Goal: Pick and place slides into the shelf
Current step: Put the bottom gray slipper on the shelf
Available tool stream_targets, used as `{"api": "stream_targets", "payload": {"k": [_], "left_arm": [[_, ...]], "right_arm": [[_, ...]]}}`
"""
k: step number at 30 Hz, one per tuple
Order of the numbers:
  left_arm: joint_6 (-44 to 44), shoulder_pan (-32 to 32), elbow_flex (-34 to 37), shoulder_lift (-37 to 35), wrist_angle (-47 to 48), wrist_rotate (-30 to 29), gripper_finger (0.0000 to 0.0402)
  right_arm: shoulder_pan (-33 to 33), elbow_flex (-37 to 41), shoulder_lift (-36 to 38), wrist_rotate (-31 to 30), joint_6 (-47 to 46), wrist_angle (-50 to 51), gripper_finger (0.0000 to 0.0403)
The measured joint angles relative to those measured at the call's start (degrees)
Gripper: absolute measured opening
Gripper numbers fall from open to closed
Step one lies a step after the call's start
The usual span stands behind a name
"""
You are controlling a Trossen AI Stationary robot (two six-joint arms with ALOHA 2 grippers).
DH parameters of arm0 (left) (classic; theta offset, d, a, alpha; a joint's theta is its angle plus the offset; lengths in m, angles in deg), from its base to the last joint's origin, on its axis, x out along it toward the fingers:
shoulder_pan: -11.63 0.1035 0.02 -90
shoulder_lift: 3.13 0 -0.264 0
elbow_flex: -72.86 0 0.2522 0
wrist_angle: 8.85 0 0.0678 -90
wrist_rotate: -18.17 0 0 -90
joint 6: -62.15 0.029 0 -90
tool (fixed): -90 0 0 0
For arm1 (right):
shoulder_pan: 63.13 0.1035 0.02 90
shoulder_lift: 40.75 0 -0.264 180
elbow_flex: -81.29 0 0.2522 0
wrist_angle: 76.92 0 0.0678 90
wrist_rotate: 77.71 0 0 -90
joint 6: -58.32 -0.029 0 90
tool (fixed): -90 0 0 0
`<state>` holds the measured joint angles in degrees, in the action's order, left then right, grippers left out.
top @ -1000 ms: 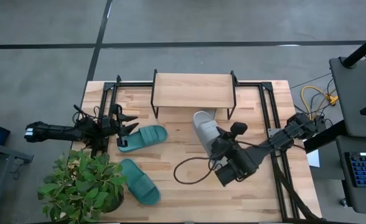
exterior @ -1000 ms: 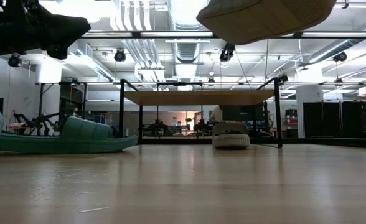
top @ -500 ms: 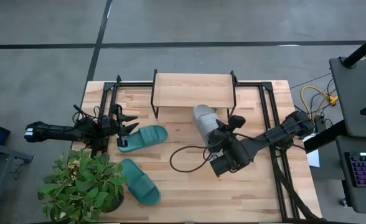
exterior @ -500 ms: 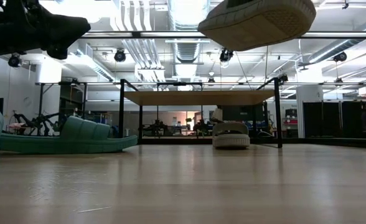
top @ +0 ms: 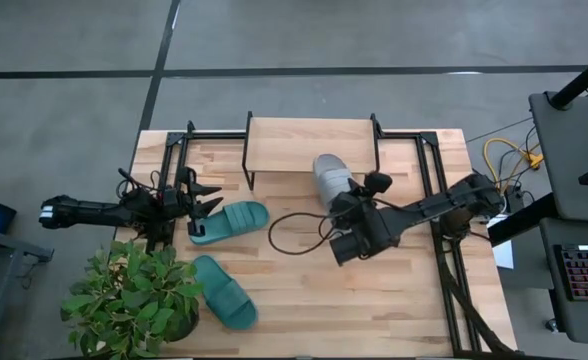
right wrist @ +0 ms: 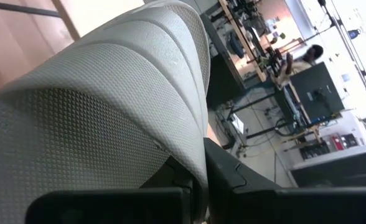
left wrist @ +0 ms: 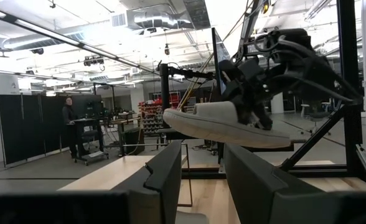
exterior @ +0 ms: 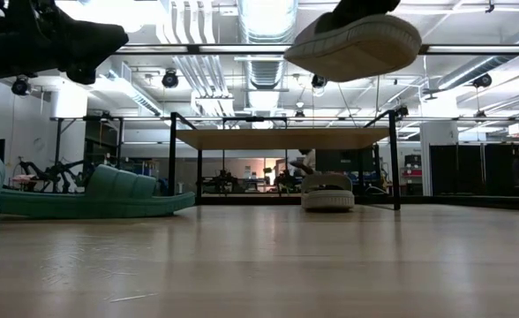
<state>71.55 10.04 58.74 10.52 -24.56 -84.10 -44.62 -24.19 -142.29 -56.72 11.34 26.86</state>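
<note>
The right tool (top: 349, 205) pinches a grey slide (top: 329, 180) in the air, just in front of the shelf (top: 310, 145). Another grey slide (exterior: 327, 192) lies under the shelf. Far off, the left tool (top: 206, 201) is spread beside a teal slide (top: 230, 221); nearer the plant (top: 134, 295) lies a second teal slide (top: 224, 291).

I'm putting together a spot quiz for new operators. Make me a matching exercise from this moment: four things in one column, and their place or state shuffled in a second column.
Things:
1. grey slide
2. second grey slide
3. teal slide
4. left gripper

Places or states:
A. flat on the table beside the potted plant's leaves
B. lifted off the table in the right gripper
C. open, waiting near the table's left edge
D. on the tabletop under the shelf

Pairs: 1-B, 2-D, 3-A, 4-C
</note>
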Motion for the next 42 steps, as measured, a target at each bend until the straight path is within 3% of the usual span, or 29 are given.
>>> {"api": "stream_targets", "payload": {"k": [42], "left_arm": [[0.00,-0.01,0.00,0.00,0.00,0.00,0.0107]], "right_arm": [[-13.06,0.02,0.02,0.15,7.08,-0.22,0.0009]]}}
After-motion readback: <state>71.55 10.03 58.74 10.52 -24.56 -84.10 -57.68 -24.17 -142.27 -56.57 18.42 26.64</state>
